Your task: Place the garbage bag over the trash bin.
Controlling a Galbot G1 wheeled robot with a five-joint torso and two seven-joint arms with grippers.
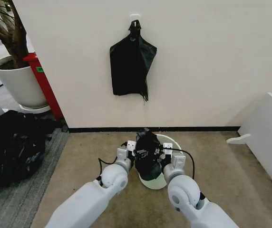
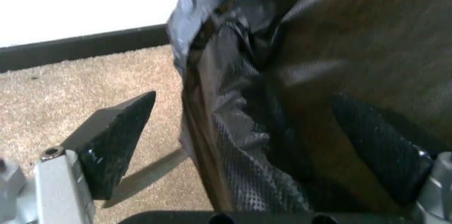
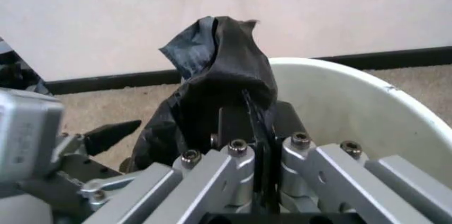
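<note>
The garbage bag [image 1: 148, 154] is a crumpled black film held over the left side of the trash bin [image 1: 173, 141], a small white bucket on the carpet by the wall. My right gripper [image 3: 252, 128] is shut, pinching a fold of the garbage bag [image 3: 219, 60] just above the trash bin's rim [image 3: 339, 102]. My left gripper [image 2: 244, 102] is open, its two fingers spread wide with the bag's film [image 2: 282, 75] hanging between them. In the head view, the left gripper [image 1: 134, 148] and right gripper [image 1: 164, 152] flank the bag closely.
A flat black bundle of bags [image 1: 130, 66] hangs from a wall hook straight ahead. A large black plastic heap [image 1: 12, 147] lies at the left, behind it a white plant pot [image 1: 19, 83] and a red box [image 1: 43, 80]. A white panel [image 1: 269, 137] stands at the right.
</note>
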